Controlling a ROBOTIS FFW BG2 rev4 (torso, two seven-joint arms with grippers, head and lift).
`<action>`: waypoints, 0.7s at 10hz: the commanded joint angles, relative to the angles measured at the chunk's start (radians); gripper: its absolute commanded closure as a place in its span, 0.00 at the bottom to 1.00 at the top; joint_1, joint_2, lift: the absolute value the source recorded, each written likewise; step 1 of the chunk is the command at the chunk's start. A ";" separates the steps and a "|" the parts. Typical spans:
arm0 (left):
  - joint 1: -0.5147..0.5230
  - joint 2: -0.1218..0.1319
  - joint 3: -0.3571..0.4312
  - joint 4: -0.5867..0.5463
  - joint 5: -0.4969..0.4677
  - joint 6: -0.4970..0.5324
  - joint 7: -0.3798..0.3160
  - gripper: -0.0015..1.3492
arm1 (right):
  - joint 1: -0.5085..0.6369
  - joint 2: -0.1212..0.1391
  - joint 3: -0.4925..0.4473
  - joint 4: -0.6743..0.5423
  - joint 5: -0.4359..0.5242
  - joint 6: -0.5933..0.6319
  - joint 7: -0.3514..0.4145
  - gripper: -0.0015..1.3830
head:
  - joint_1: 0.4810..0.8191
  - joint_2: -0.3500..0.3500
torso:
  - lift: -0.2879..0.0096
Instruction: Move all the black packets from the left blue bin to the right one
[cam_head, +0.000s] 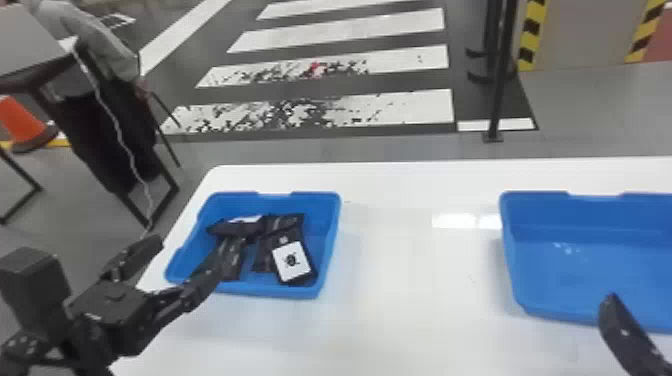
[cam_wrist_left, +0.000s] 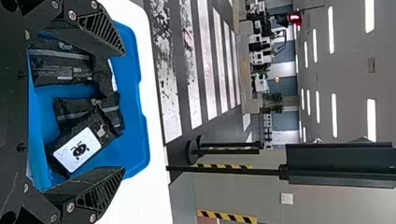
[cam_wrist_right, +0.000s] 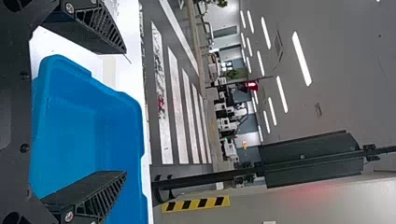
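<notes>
White table (cam_head: 400, 325) | black packets (cam_head: 285, 225) in left blue bin (cam_head: 330, 240) | my left pincer (cam_wrist_left: 123, 111) wide open, empty; right pincer (cam_wrist_right: 125, 112) likewise, at right blue bin (cam_head: 590, 260) | best I straddle the white-labelled packet (cam_head: 294, 261) squarely, closing gently

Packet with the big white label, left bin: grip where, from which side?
Probably from above, left end effector pinching the labelled packet across its narrow width at mid-length. Its broad face points up and it lies partly over another packet; the bin wall may hamper side entry.
</notes>
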 joint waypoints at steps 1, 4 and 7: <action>0.000 0.001 0.000 0.000 0.000 0.001 0.000 0.13 | 0.000 0.001 0.000 0.000 0.000 0.000 0.000 0.07 | 0.63 0.89 | 0.45; 0.000 0.001 0.000 0.003 0.002 0.003 0.000 0.13 | 0.000 0.001 0.000 0.000 0.000 0.000 0.000 0.07 | 0.63 0.89 | 0.45; -0.012 0.004 0.000 0.018 0.000 0.028 0.000 0.13 | -0.002 0.001 0.002 0.000 -0.002 0.000 0.000 0.07 | 0.63 0.89 | 0.45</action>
